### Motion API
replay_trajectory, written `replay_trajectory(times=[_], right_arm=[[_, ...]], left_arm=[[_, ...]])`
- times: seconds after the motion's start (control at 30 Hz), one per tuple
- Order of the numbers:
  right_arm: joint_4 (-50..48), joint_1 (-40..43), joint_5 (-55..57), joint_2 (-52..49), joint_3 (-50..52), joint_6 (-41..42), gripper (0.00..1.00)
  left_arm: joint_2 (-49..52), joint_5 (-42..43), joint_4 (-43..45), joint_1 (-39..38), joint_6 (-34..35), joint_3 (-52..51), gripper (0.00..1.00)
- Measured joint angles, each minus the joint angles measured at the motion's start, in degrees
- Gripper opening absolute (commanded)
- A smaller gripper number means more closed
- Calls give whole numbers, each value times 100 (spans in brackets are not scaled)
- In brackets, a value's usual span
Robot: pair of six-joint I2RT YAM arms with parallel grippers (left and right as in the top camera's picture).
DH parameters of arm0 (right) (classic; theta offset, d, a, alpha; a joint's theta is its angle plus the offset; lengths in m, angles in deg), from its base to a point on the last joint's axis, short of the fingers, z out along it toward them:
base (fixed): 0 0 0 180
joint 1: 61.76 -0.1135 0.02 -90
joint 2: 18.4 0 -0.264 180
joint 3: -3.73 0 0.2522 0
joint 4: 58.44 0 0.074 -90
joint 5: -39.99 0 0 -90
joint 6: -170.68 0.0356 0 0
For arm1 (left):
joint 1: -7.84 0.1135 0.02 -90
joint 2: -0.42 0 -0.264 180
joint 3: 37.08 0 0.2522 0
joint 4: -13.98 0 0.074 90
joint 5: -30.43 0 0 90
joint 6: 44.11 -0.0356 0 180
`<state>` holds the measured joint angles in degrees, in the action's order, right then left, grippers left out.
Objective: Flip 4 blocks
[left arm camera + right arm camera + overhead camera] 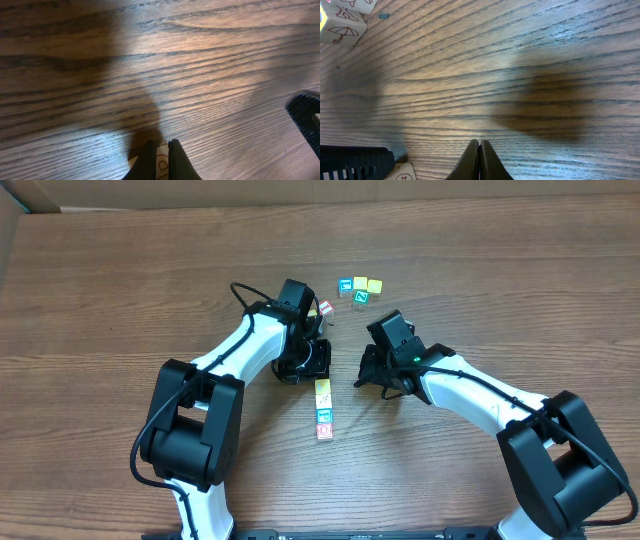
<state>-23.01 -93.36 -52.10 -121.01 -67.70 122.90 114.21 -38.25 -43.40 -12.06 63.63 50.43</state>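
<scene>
A short column of tiny blocks lies mid-table: a yellow-and-cream end (pixel 323 390), a blue-bordered one (pixel 324 416) and a red-bordered one (pixel 324 431). My left gripper (pixel 316 372) is shut, its tips at the column's far end. In the left wrist view a cream block with a red letter (pixel 162 163) shows under the closed fingertips (pixel 150 155), wider than them and not held. My right gripper (pixel 364 374) is shut over bare wood just right of the column. Its wrist view shows a cream block corner (pixel 402 172) at bottom left and umbrella-marked blocks (pixel 342 31) at top left.
Another red-bordered cube (pixel 325 308) sits beside the left arm's wrist. A cluster at the back holds a blue cube (pixel 346 284), yellow cubes (pixel 367 284) and the green Z cube (pixel 360 297). The right gripper's black body (pixel 307 120) enters the left wrist view.
</scene>
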Motion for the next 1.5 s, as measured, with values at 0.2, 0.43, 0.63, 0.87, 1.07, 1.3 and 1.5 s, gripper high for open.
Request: replay_trajectory(times=[0.2,0.43,0.63,0.87,1.07,1.3,1.5], right_arm=[[2,0,-2,0,0,4,13],[302,85,-7,0,0,-407,35],[1016,817,-2,-2,-166,-1130,45],[1143,1646,57,-2,-293,-1803,67],[1176,1926,94,-2,-295,-2013,100],[1187,1923,98,-2,-295,-2037,100],[1187,1923,96,-2,-295,-2044,100]], left_arm=[[2,-125,-83,7,0,120,4],[7,-977,-1200,225,323,1388,4],[7,-1838,-2245,905,739,2448,43],[7,-2181,-2667,1882,918,2564,73],[7,-2258,-2839,2223,938,2564,100],[7,-2267,-2798,2225,935,2564,100],[7,-2267,-2796,2225,935,2564,100]])
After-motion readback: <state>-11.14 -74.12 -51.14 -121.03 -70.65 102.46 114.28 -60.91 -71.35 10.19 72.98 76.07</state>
